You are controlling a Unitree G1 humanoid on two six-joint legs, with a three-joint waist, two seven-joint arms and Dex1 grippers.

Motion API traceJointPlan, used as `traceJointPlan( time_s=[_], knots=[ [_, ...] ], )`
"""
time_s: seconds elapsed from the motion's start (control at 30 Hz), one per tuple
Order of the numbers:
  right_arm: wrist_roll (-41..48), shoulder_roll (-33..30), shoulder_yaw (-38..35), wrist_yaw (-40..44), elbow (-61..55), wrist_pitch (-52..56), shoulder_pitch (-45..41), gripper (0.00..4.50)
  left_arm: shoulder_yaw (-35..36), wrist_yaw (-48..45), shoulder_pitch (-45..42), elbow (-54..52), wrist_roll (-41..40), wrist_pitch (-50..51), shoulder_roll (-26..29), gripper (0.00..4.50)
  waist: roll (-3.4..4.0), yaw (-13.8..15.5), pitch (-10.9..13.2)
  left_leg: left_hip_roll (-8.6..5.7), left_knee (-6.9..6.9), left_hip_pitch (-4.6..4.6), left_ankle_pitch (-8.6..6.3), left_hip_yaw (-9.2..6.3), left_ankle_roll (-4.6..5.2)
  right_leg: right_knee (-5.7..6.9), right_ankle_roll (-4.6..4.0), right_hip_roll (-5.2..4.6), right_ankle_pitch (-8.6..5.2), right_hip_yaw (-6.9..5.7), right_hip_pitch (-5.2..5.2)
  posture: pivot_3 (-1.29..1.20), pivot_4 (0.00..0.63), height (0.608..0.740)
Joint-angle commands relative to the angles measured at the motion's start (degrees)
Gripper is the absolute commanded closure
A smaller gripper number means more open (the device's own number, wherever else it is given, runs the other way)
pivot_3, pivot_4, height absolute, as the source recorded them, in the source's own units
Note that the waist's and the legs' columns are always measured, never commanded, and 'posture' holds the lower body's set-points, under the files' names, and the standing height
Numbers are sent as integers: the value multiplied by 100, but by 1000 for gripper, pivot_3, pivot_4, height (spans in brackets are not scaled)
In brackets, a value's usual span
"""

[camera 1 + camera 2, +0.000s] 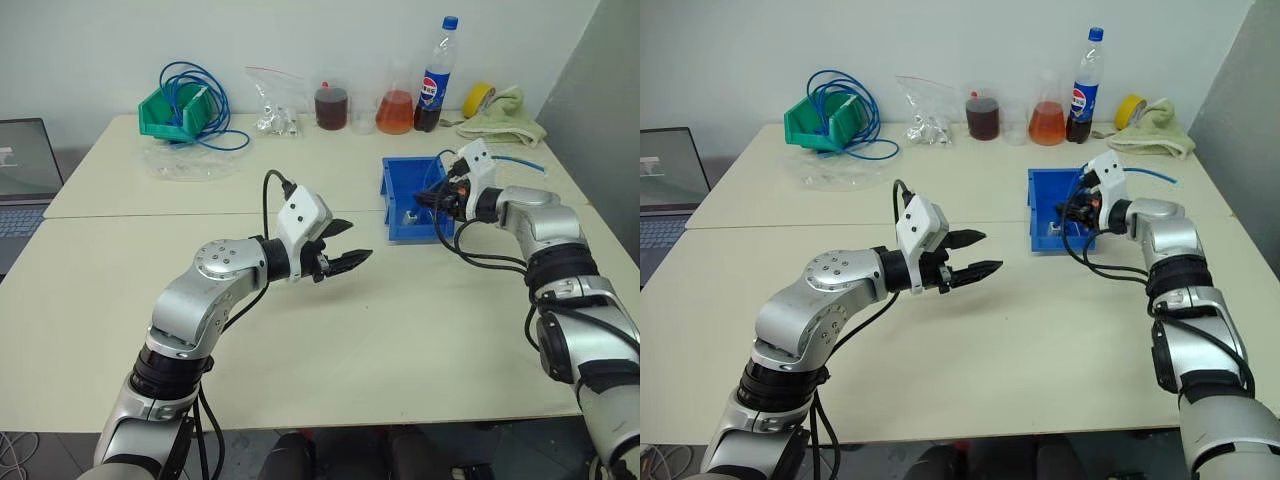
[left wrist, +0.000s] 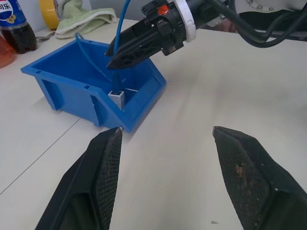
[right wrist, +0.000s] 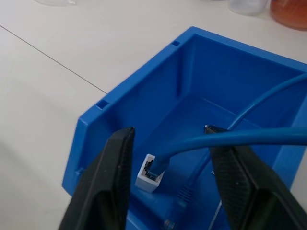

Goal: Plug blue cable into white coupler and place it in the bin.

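The bin sits at the right of the table. Inside it the white coupler stands on the floor with the blue cable plugged into its top. The cable rises from the bin and trails off past my right arm. My right gripper hovers open over the bin, one finger on each side of the coupler, and the cable passes by one fingertip. My left gripper is open and empty above the middle of the table, pointing toward the bin.
Along the back edge stand a green bin with a coiled blue cable, a clear bag of small parts, two flasks of liquid, a cola bottle, a yellow tape roll and a cloth. A laptop sits far left.
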Motion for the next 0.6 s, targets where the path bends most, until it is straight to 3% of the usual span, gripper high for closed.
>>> traceJointPlan(
  time_s=[0.03, 0.2, 0.4, 0.5, 0.6],
  knots=[
    [-196, -109, -194, -356, 686, -549, -631, 1192, -21, 9, -39, -248, -16, -9, 33, 1365, 0, -5, 0, 0, 0, 0, 0, 0, 0, 0, 0, -1, 0, 0, 0, 0, 150, 740],
    [-207, -115, -480, -915, 1381, -711, -1056, 24, -65, 25, -74, -218, -23, -20, 8, 1365, 0, -5, 0, 0, -2, 0, 1, 3, -1, 0, 0, -1, 0, 0, 0, 0, 150, 740],
    [-12, -161, -875, -1147, 1383, -628, -1035, 24, -53, 77, -79, -201, -7, -47, -38, 1365, 1, -5, 0, -1, -1, -1, 1, 8, -1, 1, 0, -1, 0, 1, 1, 0, 150, 740],
    [33, -240, -936, -907, 504, -864, -510, 24, 36, 170, 42, -232, 42, -178, -55, 1365, 0, -2, 0, 0, -1, -1, 1, 8, -1, 2, 0, -1, 0, -1, 0, 0, 150, 740],
    [398, -181, -1021, -648, -1712, -719, 675, 24, 156, 280, 258, -321, 82, -445, -81, 1365, 0, 19, 0, 2, 0, -2, 0, 5, -1, -1, 0, -2, 0, -3, 3, 0, 150, 740]
  ],
)
